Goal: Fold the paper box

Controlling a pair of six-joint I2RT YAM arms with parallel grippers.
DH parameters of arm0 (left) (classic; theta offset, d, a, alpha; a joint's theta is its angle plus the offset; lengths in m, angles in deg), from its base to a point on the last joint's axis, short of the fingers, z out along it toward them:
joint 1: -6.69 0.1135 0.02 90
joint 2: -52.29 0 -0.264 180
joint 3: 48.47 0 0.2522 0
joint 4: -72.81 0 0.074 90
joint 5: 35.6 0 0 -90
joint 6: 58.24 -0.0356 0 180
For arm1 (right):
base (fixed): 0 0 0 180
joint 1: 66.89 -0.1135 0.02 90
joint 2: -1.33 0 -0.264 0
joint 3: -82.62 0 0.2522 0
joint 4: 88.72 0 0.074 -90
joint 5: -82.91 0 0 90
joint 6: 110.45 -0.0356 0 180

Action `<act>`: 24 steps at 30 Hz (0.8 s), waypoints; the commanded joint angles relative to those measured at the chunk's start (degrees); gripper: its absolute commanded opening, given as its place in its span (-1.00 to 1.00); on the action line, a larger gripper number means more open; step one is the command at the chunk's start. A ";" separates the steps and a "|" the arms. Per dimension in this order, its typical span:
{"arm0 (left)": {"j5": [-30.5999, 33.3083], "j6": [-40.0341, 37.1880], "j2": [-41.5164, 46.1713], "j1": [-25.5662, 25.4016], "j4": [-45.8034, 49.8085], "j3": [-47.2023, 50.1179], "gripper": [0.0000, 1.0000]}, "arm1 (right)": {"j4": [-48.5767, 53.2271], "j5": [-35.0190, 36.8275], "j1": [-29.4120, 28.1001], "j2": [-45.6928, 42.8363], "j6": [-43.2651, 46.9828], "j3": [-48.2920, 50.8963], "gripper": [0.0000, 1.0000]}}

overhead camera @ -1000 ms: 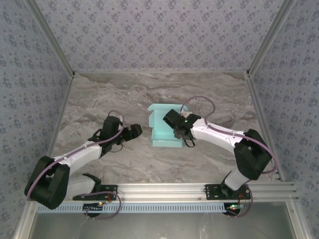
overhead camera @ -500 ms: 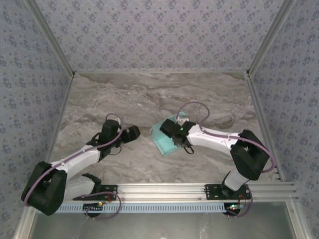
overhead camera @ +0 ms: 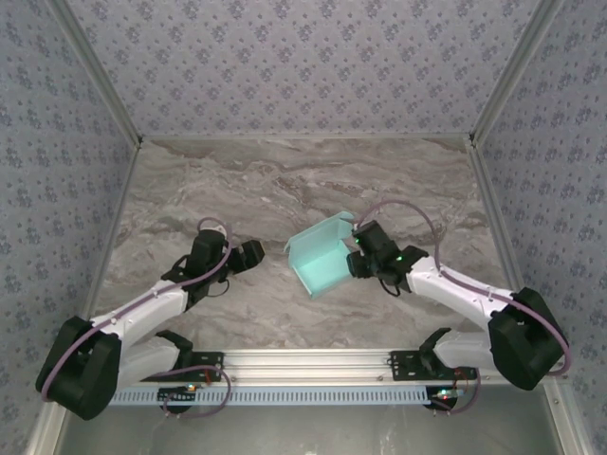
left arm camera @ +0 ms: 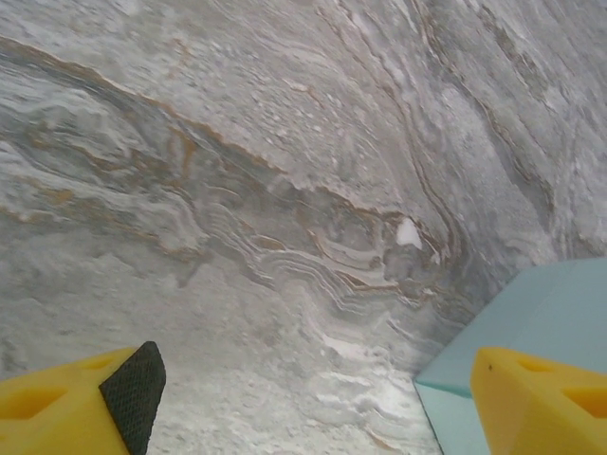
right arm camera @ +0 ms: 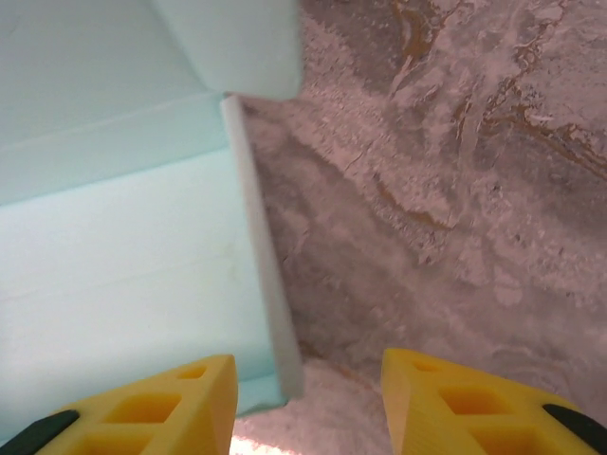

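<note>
Looking down from above, I find the light turquoise thin-card paper box [overhead camera: 321, 261] near the middle of the grey marbled tabletop [overhead camera: 237, 180]. It is skewed rather than square to my bases, with its flaps standing up toward 12 to 1 o'clock.

My right gripper [overhead camera: 353, 261] sits at the box's 3 o'clock edge. In its wrist view [right arm camera: 305, 365] the jaws stand part-way apart, and the box's thin side wall [right arm camera: 261, 256] runs down toward the gap without being pinched. One finger lies over the card panel at 7 o'clock, the other over bare table at 5 o'clock.

My left gripper [overhead camera: 261, 252] waits at the box's 9 o'clock side, close but apart. Its jaws are spread wide and empty [left arm camera: 313, 379], and a box corner shows at 4 o'clock in that view.

The risks, as I judge them:
- Nothing pins this light card, so a push from 3 o'clock would probably slide or spin it toward 9 o'clock instead of creasing it.
- Closing with the wall off-centre could buckle it away from its score line.
- My left finger could catch the near corner and tip the box.
</note>
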 commanded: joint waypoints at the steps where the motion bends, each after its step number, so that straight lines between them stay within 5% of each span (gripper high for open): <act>1: -3.40 0.45 -0.25 -2.35 -0.52 0.00 0.70 | -5.13 -14.17 5.11 0.42 7.50 0.19 -0.08; 5: -3.39 1.70 0.74 -5.02 -0.56 1.53 0.69 | -9.98 -23.56 9.33 2.63 8.73 0.93 -0.11; 11: -1.97 1.24 3.03 -5.51 -1.02 1.68 0.68 | -16.19 -17.45 8.62 4.28 10.37 2.60 -0.23; 17: -10.03 -5.88 4.15 -6.09 -5.15 0.67 0.77 | -19.74 -14.30 8.36 7.75 11.22 4.37 -0.30; 24: -9.68 -15.96 3.88 -9.43 -13.80 2.75 0.90 | -20.94 -14.43 7.98 10.70 12.00 4.70 -0.34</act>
